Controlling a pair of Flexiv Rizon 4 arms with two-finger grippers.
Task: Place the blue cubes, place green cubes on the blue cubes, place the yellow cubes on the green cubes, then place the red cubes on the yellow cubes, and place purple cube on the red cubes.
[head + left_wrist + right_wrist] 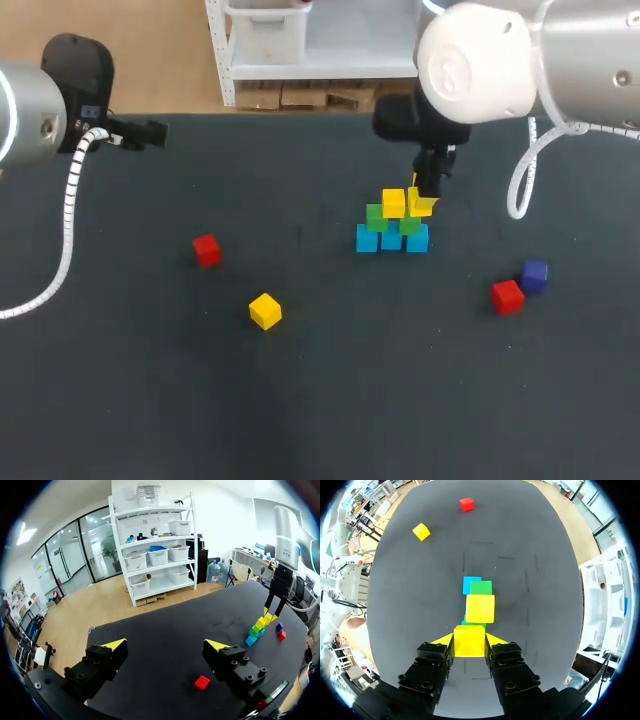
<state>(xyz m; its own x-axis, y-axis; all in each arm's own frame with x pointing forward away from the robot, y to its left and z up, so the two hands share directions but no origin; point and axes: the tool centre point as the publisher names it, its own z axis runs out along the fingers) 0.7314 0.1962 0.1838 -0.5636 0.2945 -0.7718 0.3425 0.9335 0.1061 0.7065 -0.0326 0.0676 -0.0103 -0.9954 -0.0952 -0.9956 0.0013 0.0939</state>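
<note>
Roughly halfway: yellows going on.
Left gripper (pixel 166 645) hangs open, empty; a red cube (pixel 206 249) and yellow cube (pixel 265 311) lie loose. Blue row (pixel 391 239) and greens (pixel 376 216) are stacked, one yellow (pixel 393 202) on top (neatly enough); right gripper (pixel 469 640) clamps another yellow (pixel 422 205) beside it. Second red (pixel 507 296) and purple cube (pixel 534 274) wait.

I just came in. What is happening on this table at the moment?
The right gripper has its fingers shut on the held yellow cube, at the stack, beside the placed yellow cube. That one sits on the green cubes, which sit on the blue cubes. The left gripper is open and holds nothing, far from the stack. A loose yellow cube, a red cube near it, a second red cube and the purple cube lie on the table.
</note>
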